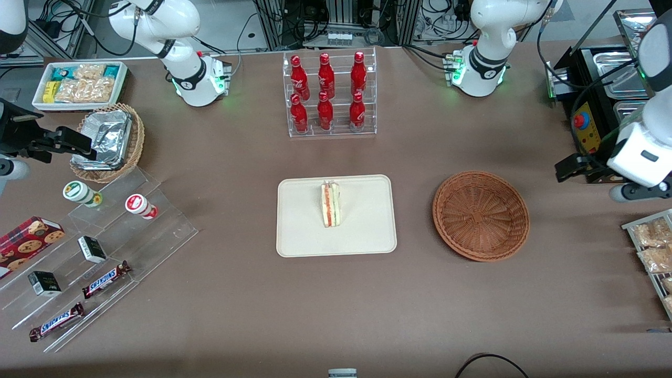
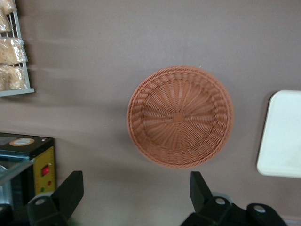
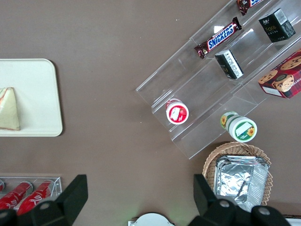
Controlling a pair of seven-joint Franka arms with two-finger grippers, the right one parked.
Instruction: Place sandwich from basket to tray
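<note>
One sandwich (image 1: 331, 204) on tray (image 1: 367, 231), open gripper (image 2: 136, 193) apart.

A broad table (image 1: 220, 294) with a matte brown top filled nearly the whole front view, lit evenly from above, with soft shadows under what stood on it. Along its edge farthest from the front camera ran metal framing (image 1: 341, 18) hung with bundles of black cables (image 1: 294, 21). At the working arm's end stood a black equipment box (image 1: 583, 105) with a yellow panel and a red button (image 1: 579, 122), steel pans (image 1: 622, 79) set into its top. A dark cable (image 1: 491, 362) looped over the table's nearest edge.
</note>
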